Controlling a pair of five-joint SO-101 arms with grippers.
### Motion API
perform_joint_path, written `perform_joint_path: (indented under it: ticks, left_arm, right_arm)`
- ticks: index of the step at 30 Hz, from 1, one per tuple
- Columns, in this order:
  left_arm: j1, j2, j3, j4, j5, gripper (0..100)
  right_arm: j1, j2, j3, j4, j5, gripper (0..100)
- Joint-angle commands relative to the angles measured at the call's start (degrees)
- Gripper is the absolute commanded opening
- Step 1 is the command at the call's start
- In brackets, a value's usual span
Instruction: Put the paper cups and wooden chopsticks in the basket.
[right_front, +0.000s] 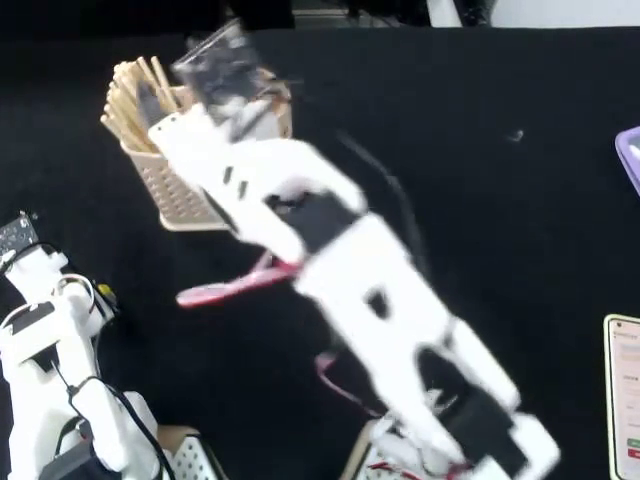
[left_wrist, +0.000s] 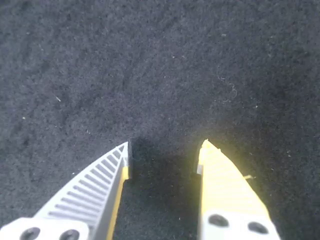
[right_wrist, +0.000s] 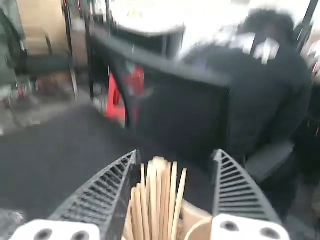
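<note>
Chopsticks (right_wrist: 157, 200), light, stiff, likely slippery and best pinched mid-bundle, stand in the basket (right_front: 175, 195) below the spread-open right gripper (right_wrist: 176, 152).

Left gripper (left_wrist: 165, 150) over black cloth (left_wrist: 160, 65), jaws apart.

The pale ribbed finger (left_wrist: 90, 190), yellow along its inner edge, stood on one side and the yellow finger (left_wrist: 225, 185) on the other, tips well separated. Dark, lint-flecked cloth showed in the gap between them and stretched away ahead of the claw and to both sides. Shadow lay just at the fingertips.
</note>
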Motion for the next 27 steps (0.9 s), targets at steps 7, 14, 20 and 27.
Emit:
perform_joint_path:
  ticks: [7, 14, 20, 27]
  left_arm:
    - [0.1, -1.5, -0.7, -0.5, -0.6, 22]
    - [0.7, -1.5, -0.6, -0.9, -7.6, 3]
    - [0.7, -1.5, 0.0, -0.4, -10.1, 3]
    - [10.9, -3.6, 0.0, 10.4, -9.8, 3]
  right_arm:
    - [9.1, -23.0, 4.2, 28.0, -1.0, 2.8]
    - [18.5, -35.7, 24.1, 31.3, 2.8, 3.2]
    - [26.2, -49.9, 45.6, 31.0, 4.4, 3.2]
    - [30.2, -67.3, 71.4, 18.5, 4.2, 3.2]
